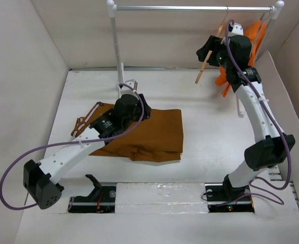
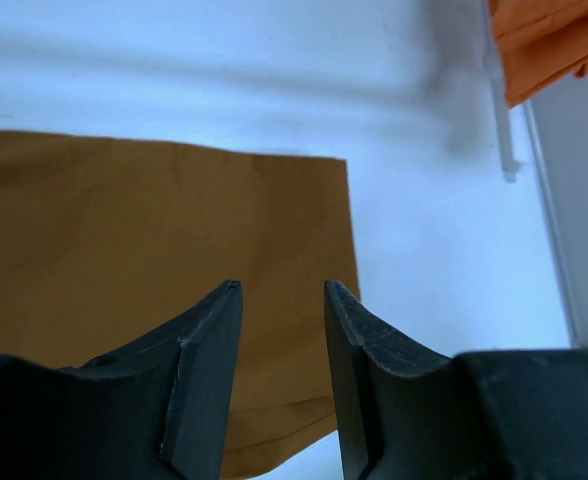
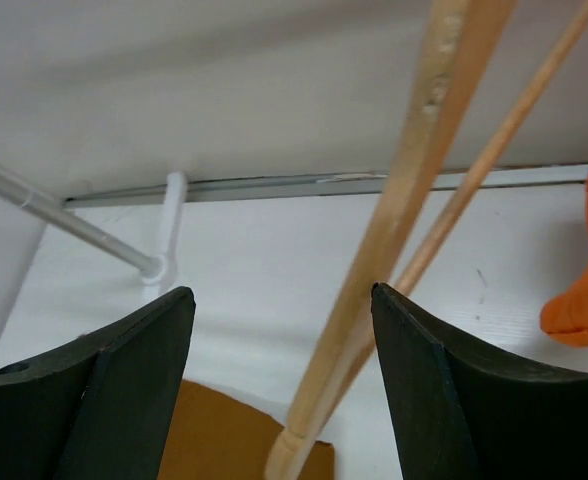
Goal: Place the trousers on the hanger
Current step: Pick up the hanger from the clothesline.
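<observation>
The rust-brown trousers lie folded flat on the white table, their striped waistband at the left. My left gripper hovers high above their far edge, open and empty; in the left wrist view the cloth lies below the fingers. The pale wooden hanger hangs tilted from the clothes rail at the back right. My right gripper is raised beside it, open; in the right wrist view the hanger's arm and bar pass between the fingers, close to the right finger, ungripped.
A bright orange garment hangs on the rail behind the right arm, also in the left wrist view. The rail's white left post stands just behind the trousers. Pale walls enclose the table on three sides.
</observation>
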